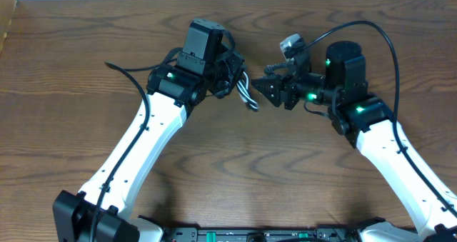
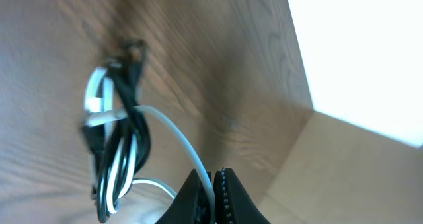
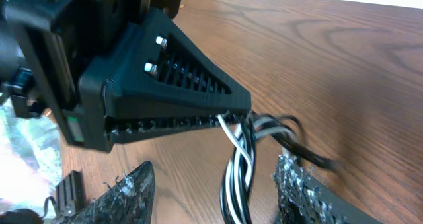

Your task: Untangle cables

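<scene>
The cables, one black and one white, hang as a small twisted coil [image 1: 246, 92] between the two arms above the wooden table. In the left wrist view the coil [image 2: 115, 151] dangles left of my left gripper [image 2: 215, 184], which is shut on a strand of the white cable [image 2: 178, 141]. In the right wrist view the twisted cables [image 3: 239, 168] hang between the spread fingers of my right gripper [image 3: 218, 197], which is open and not touching them. My left gripper [image 3: 228, 112] shows there as a black wedge pinching the cables from above.
The wooden table [image 1: 235, 170] fills the overhead view. Its far edge and a pale wall [image 2: 370, 52] show in the left wrist view. Thick black arm wires [image 1: 364, 28] loop over the right arm. The two grippers are close together near the table's back middle.
</scene>
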Robot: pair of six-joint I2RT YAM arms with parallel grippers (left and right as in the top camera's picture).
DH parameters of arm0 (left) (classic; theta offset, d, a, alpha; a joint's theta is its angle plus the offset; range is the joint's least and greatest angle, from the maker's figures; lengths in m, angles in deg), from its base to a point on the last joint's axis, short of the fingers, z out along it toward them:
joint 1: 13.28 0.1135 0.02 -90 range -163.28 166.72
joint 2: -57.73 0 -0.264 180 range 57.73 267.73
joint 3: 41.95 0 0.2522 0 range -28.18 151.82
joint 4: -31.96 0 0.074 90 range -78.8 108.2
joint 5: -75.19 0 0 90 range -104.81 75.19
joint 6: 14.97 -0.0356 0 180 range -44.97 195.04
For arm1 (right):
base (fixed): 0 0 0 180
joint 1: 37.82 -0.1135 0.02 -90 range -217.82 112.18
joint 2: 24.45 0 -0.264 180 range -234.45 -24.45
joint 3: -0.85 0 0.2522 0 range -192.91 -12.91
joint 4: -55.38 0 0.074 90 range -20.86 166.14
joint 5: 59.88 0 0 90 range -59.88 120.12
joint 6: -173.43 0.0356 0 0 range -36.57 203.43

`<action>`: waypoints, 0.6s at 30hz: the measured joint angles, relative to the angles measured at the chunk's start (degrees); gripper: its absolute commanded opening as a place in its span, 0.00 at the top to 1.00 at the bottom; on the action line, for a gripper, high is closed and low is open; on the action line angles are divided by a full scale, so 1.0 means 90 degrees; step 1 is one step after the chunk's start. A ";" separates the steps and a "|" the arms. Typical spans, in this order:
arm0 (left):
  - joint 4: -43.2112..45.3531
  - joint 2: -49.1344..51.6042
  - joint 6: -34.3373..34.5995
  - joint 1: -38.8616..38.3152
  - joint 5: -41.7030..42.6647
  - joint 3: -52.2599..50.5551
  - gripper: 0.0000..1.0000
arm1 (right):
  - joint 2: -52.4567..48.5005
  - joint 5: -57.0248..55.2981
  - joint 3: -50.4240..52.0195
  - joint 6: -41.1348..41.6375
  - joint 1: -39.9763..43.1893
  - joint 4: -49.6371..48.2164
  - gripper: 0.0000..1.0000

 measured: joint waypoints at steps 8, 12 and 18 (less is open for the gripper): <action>0.0000 -0.0002 0.1166 0.0000 0.0474 0.0000 0.92 | -0.0520 -0.0075 0.0000 -0.0053 -0.0034 0.0007 0.52; 0.0002 -0.0002 0.1457 0.0002 0.0665 0.0000 0.91 | -0.0595 -0.0075 0.0000 -0.0180 -0.0126 -0.0100 0.64; 0.0039 -0.0005 0.1685 0.0012 0.0852 0.0000 0.91 | -0.0835 -0.0073 -0.0005 -0.0197 -0.0194 -0.0619 0.80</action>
